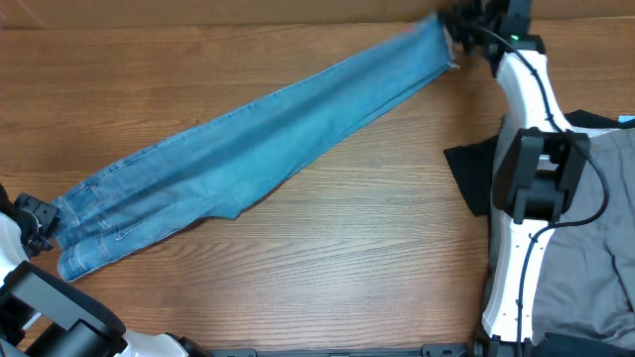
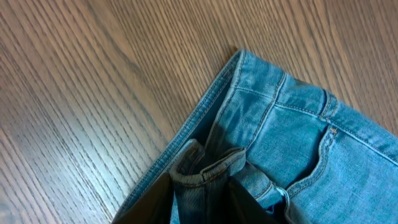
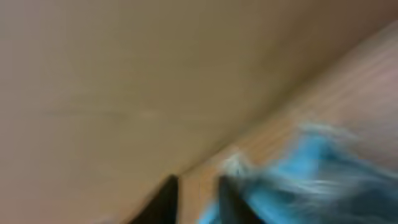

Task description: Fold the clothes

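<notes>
the jeans [image 1: 248,139] are soft light-blue denim, matt woven cloth with raised tan stitching, bunched thick between the dark matt fingers [image 2: 245,202] of the left gripper [image 2: 198,206]. around those fingers the table [image 2: 74,93] is wood, fine-grained with a low sheen. by the right gripper [image 3: 196,200] the hem [image 3: 236,165] looks frayed and fuzzy, though blurred; the arm [image 1: 526,79] behind is glossy white plastic.

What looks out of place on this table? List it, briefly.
The jeans lie askew, stretched diagonally across the table; their waistband is bunched into a fold in the left tool. A heap of grey and black cloth lies by the right arm. The right wrist view is too blurred to judge.
</notes>
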Tool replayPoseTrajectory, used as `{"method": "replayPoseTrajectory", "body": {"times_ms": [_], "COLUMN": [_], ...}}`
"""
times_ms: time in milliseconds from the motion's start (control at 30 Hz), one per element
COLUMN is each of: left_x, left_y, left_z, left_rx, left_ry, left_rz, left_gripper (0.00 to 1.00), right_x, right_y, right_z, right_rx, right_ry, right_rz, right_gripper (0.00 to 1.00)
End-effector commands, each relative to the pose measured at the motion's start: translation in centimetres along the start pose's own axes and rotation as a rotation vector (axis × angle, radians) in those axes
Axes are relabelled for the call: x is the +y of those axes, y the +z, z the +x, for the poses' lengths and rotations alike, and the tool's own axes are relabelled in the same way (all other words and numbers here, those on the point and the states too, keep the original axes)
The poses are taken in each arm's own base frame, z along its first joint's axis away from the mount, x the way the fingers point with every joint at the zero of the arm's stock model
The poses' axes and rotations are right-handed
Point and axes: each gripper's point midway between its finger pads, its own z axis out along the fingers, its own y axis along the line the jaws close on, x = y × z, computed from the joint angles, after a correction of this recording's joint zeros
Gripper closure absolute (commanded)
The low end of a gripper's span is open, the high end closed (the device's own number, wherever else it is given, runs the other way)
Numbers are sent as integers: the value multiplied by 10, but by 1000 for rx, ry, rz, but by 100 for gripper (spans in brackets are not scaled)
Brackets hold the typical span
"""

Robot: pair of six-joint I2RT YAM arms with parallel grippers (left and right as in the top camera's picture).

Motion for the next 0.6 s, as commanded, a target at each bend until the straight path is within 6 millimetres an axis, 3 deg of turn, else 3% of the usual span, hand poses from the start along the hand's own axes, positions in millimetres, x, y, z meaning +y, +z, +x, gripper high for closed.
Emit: {"method": "replayPoseTrajectory", "body": {"times_ms": [0, 67, 100, 133, 467, 567], "left_x": [1, 0, 0, 0, 0, -3], "left_y": [1, 1, 1, 1, 1, 1], "left_z": [-2, -1, -1, -1, -2, -1], "left_rx": [6, 7, 7, 7, 3, 9], "left_ry": [19, 19, 20, 20, 19, 19], "left_rz": [-1, 1, 1, 1, 0, 22], "left_gripper": [72, 72, 72, 71, 61, 61], "right_x": [46, 32, 25, 19, -67, -88], "right_y": [2, 3, 3, 2, -38, -47], "right_z": [32, 41, 46, 51, 54, 58], "right_rx": [80, 101, 122, 141, 247, 262], "right_ry": [8, 19, 4, -13, 10, -43], "right_rz": [-69, 0, 25, 49, 321, 415], "right_gripper": [36, 18, 2, 0, 0, 4]}}
